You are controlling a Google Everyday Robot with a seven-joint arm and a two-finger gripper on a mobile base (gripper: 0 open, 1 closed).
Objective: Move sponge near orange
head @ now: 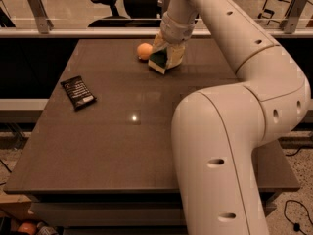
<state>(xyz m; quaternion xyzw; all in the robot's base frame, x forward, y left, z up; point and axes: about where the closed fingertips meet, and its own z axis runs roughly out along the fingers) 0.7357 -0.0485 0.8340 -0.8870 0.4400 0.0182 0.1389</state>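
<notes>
In the camera view, the sponge (157,61) is tilted between the opening fingers of the gripper (165,57), at the far part of the table (98,146). The orange (144,51) is seen just beside it. The sponge's upper part is hidden by the fingers, and whether it touches the table cannot be told. The arm (230,131) is raised from the near right and bent down towards the far edge.

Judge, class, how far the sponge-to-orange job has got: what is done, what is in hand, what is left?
Done: the sponge is already right beside the orange, near the far edge of the table. In hand: the pincer is opening around the sponge, which is tilted. Left: probably only setting it flat, letting go fully and pulling clear.
</notes>
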